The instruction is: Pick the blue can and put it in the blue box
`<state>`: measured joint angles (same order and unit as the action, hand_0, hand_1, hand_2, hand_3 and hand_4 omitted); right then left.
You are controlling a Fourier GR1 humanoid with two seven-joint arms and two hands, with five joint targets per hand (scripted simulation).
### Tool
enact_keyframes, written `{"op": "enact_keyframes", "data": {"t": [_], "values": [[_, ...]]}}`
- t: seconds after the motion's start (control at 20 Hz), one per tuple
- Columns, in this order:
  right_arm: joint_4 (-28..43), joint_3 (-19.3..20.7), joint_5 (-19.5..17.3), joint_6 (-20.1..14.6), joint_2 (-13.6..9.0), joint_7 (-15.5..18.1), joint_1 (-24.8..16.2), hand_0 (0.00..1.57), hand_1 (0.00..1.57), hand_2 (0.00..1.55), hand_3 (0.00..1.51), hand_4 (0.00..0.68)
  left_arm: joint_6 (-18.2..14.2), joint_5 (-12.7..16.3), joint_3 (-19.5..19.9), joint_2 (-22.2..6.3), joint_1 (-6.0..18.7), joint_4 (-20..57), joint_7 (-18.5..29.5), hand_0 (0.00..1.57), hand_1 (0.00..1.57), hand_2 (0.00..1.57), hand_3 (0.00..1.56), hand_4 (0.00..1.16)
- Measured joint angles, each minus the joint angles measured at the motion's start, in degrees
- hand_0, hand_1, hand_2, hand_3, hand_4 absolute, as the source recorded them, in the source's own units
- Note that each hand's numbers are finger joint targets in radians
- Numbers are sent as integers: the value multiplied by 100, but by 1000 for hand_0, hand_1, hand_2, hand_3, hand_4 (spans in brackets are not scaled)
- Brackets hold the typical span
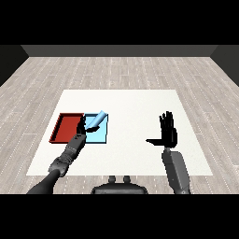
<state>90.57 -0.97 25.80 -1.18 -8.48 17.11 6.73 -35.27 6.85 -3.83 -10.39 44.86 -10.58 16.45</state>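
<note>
The left hand (81, 127) was curled round the blue can (96, 120), holding it tilted over the blue tray (99, 137), so nearly there, only the drop was left. The red tray (65, 129) beside it held nothing (as far as I could tell). The right hand (168, 132) hung spread open near the table's (135, 102) right edge.

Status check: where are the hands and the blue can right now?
Left hand curled round blue can, can tilted, over the light blue tray. Right hand open, holding nothing, off to the right. Red tray adjacent; nothing blocking the tray.
</note>
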Motion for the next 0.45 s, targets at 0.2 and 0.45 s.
{"op": "enact_keyframes", "data": {"t": [0.2,0.45], "values": [[146,8,58,28,-18,-75,-77,0,0,0,0,0,186,224,212,17,-206,-870,1078,0,0,0,0,0],[118,10,-34,49,-135,-142,-130,0,0,0,0,0,882,417,180,148,-760,-2129,2142,0,0,0,0,0]]}}
